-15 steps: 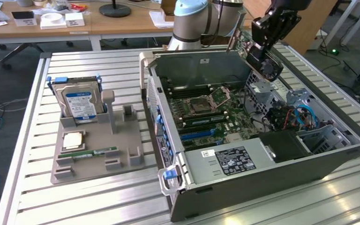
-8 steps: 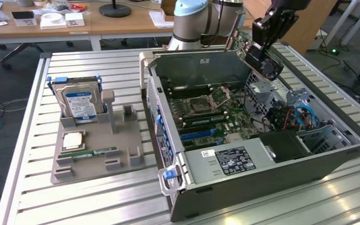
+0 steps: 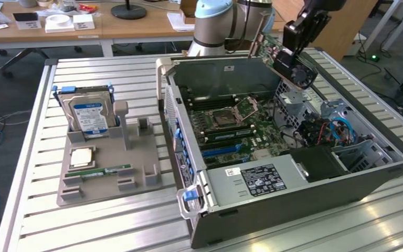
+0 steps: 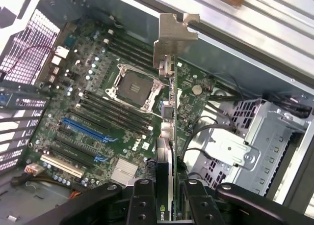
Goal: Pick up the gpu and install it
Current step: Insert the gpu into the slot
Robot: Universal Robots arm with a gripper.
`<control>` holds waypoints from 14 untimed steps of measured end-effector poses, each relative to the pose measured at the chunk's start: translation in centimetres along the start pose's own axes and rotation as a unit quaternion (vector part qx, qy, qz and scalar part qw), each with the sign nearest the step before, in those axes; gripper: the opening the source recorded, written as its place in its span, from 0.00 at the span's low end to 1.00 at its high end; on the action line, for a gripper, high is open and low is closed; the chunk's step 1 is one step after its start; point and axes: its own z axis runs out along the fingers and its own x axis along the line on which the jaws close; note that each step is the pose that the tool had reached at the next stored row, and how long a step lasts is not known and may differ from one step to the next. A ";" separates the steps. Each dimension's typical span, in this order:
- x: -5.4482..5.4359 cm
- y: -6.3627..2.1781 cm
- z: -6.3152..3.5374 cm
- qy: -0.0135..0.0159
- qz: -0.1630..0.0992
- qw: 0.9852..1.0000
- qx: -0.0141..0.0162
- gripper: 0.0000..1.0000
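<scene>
Nearest, bare metal slats are seen along the front edge of the bench. Just behind them an open computer case is laid on its side. It takes up the part of the bench toward the exterior view's right, from near the front edge to near the back edge. A grey power box with a black and white sticker is fitted at the near end of the case.

Beside the case, toward the bench edge on the exterior view's left, a grey tray is set. A small square chip and a thin green RAM stick are laid flat at its near end. A silver hard drive with a blue label is stood upright at its far end.

Further in, a green motherboard is seen on the floor of the case, with a square chip socket near its middle.

Farther back, the gpu is held up in the air over the far end of the case, close to the bench's back edge. It is tilted. It is gripped by the gripper, which is closed part way, with its fingers pressed on both flat sides of the card. In the wrist view the card is seen from its thin edge between the two black fingers, and its silver end bracket is pointed away from the gripper. The motherboard is seen below it.

By the back edge the robot arm's base is seen, and behind it a wooden desk.
</scene>
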 end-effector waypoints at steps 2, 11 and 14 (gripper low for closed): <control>0.0 0.05 0.01 0.001 -0.011 1.000 0.000 0.26; -0.1 0.26 0.03 0.006 -0.063 0.998 -0.001 0.26; -0.2 0.33 0.04 0.007 -0.081 0.997 -0.002 0.26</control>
